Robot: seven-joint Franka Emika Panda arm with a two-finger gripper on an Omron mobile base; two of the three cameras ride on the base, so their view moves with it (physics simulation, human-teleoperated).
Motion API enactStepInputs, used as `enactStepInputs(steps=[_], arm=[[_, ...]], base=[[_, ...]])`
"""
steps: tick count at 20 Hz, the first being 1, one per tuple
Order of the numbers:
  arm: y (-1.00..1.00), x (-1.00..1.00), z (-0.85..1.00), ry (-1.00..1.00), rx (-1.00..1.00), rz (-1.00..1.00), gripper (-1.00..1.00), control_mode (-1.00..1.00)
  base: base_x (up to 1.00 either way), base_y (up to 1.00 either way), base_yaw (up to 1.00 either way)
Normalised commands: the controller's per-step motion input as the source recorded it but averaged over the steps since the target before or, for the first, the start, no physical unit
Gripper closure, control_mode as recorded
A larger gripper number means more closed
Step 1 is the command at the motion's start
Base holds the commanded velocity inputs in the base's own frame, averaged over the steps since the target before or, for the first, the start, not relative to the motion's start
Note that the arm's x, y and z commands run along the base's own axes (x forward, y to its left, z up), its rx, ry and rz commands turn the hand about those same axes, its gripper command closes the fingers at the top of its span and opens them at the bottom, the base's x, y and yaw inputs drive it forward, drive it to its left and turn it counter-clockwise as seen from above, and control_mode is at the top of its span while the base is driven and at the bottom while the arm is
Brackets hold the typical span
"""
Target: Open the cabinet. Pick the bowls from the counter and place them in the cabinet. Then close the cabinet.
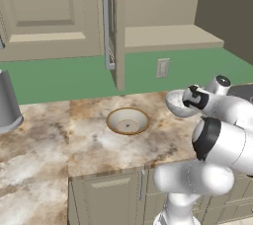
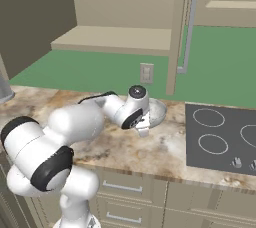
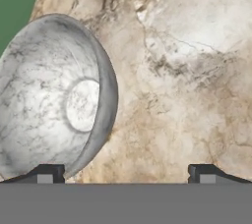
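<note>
1. The mottled grey-white round bowl (image 3: 54,100) sits on the marbled beige, brown and white stone counter (image 1: 49,140), toward its back edge and near the dark stovetop (image 2: 220,137). I judge it rigid, light, glazed and slick, and likely to chip if dropped.
2. I would take it by the rim, one finger inside and one outside the wall. The curved flank gives the pads little to bite on.
3. My two-finger gripper (image 3: 123,174) hangs just over the counter with its jaws spread wide and nothing between them. In the hand view one fingertip (image 3: 45,173) is right at the bowl's rim, while the other stands over bare stone.
4. The cream bowl with the orange-brown rim (image 1: 127,120) lies well apart, nearer the middle of the counter, upright and untouched.
5. The beige wall cabinet (image 1: 163,36) stands open above. Its door (image 1: 118,26), with a long silver bar handle (image 1: 106,26), is swung out edge-on, and the shelf is bare.
6. A tall grey cylinder (image 1: 7,103) stands at the counter's far left end.
</note>
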Motion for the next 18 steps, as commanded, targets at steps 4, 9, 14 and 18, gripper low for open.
enactStepInputs(steps=[4, 9, 14, 18], arm=[[-0.11, 0.28, -0.25, 0.0, 0.0, 0.0, -1.0, -1.0], [-0.12, 0.27, -0.22, 0.0, 0.01, 0.0, -1.0, -1.0], [-0.09, 0.3, -0.2, 0.0, 0.01, 0.0, -1.0, -1.0], [-0.04, 0.32, -0.17, 0.0, 0.0, 0.0, -1.0, -1.0]], base=[[0.0, 0.0, 0.0], [0.0, 0.0, 0.0], [0.0, 0.0, 0.0], [0.0, 0.0, 0.0]])
